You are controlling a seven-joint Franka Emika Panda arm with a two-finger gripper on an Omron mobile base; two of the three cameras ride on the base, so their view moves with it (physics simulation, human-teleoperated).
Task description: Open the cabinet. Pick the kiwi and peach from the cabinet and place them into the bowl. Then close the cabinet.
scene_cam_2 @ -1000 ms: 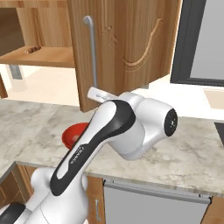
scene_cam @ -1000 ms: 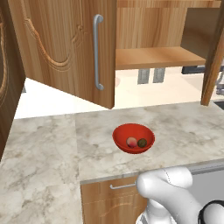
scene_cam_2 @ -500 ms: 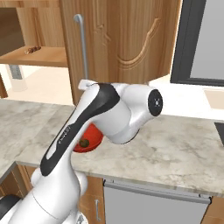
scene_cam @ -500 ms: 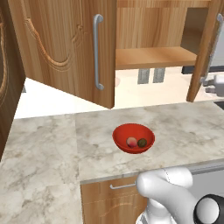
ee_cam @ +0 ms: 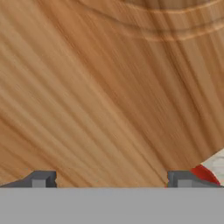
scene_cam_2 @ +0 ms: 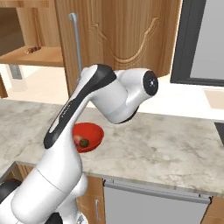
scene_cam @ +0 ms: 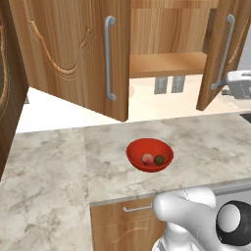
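The cabinet's left door point(scene_cam: 73, 54) stands wide open. Its right door point(scene_cam: 226, 49) hangs partly open, with the bare shelf point(scene_cam: 166, 63) between them. My hand point(scene_cam: 240, 83) presses on the right door's outer face near the lower end of its silver handle point(scene_cam: 223, 54). In the hand view my gripper point(ee_cam: 111, 180) is open, its fingertips point(ee_cam: 41, 179) close against the carved wood point(ee_cam: 109, 87). The red bowl point(scene_cam: 139, 149) sits on the counter below, holding the peach point(scene_cam: 147, 158) and the kiwi point(scene_cam: 159, 160). From the right, the bowl point(scene_cam_2: 94, 131) shows behind my arm.
The marble counter point(scene_cam: 49, 162) runs left and right of the bowl. A dark tall unit point(scene_cam: 7, 98) stands at the left. A dark panel point(scene_cam_2: 201, 39) hangs at the right above a sink edge point(scene_cam_2: 214, 98). Small dark bits lie on the shelf point(scene_cam_2: 33, 50).
The right door has swung further toward shut, and my hand has followed it leftward. The bowl and fruit have not moved.
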